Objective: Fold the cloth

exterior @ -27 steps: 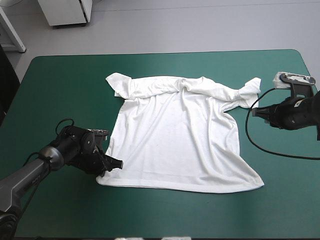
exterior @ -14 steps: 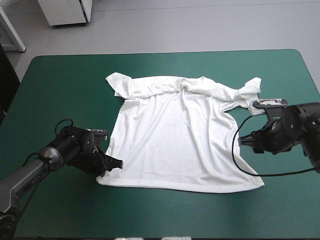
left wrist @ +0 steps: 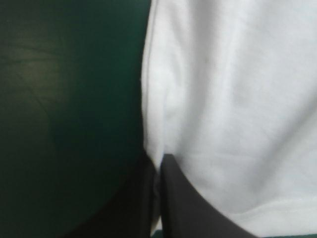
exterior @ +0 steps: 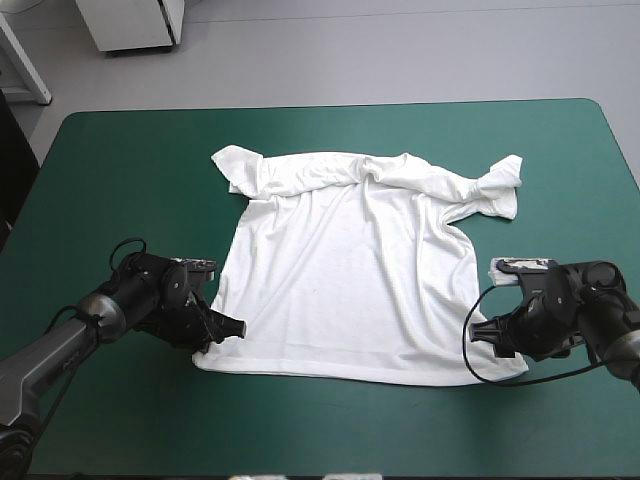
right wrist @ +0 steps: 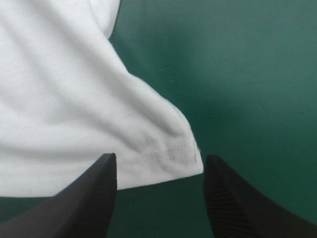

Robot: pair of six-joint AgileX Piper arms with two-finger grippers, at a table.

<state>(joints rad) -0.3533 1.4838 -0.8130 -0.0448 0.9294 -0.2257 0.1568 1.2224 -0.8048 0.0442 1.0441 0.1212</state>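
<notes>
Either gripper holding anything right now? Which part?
The left gripper is shut on the T-shirt at its near left hem corner. The right gripper is open, straddling the near right hem corner, gripping nothing.

A broad surface under a smooth teal-green cover (exterior: 120, 160) is filling most of the high view, its rounded far corners lying near the top. Beyond the far edge, a pale grey floor (exterior: 400, 50) is stretching away under even light. A white box-shaped cabinet (exterior: 135, 22) is standing on that floor past the far left corner, casting a thin shadow at its base. Nearer the left edge, a slanted white furniture panel (exterior: 22, 65) is reaching into view. A dark upright shape (exterior: 10, 160) is standing just beside the surface's left edge, and what it is cannot be told. In the left wrist view, a soft pale sheen is lying on the cover.
</notes>
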